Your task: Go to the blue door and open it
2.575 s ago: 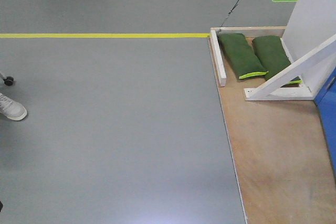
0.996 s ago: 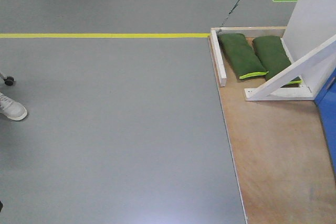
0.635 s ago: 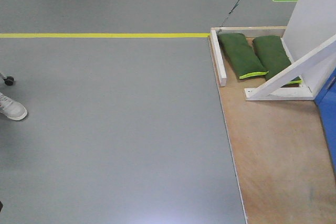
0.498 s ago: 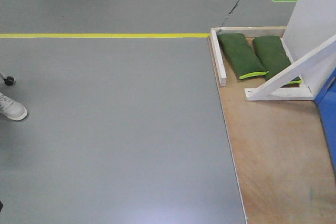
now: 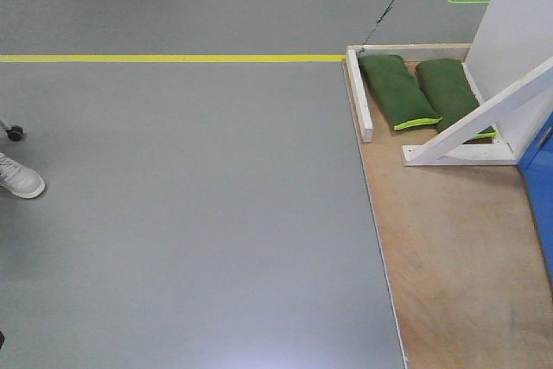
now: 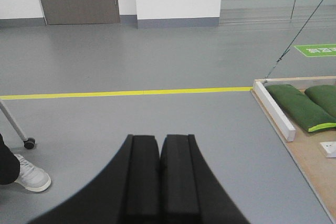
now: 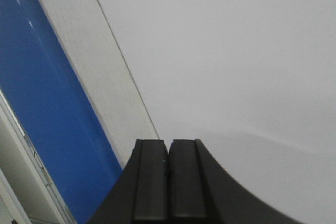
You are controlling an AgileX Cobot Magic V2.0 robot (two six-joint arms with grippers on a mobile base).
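We're looking down at the grey floor, and honestly very little has shifted over the last couple of seconds: the yellow line (image 5: pixel 173 58), the green sandbags (image 5: pixel 397 91) and the white brace (image 5: pixel 484 118) sit where they sat, give or take a hair. So we judge that the base has all but stalled rather than closing in.

The blue door (image 5: pixel 540 179) is only a sliver at the far right edge of the front view, just beyond the brace and above the plywood platform (image 5: pixel 449 257). On the right wrist view it's a glossy blue band running diagonally beside a white panel (image 7: pixel 236 51), so that arm is close to the door. A dark handle shows at the right edge of the front view.

The left gripper (image 6: pixel 159 142) has its jaws pressed together on nothing, pointing out over open floor. The right gripper (image 7: pixel 168 145) is likewise closed and empty.

Opening hasn't begun. We'd say the next job is turning right until the lever comes fully into sight.
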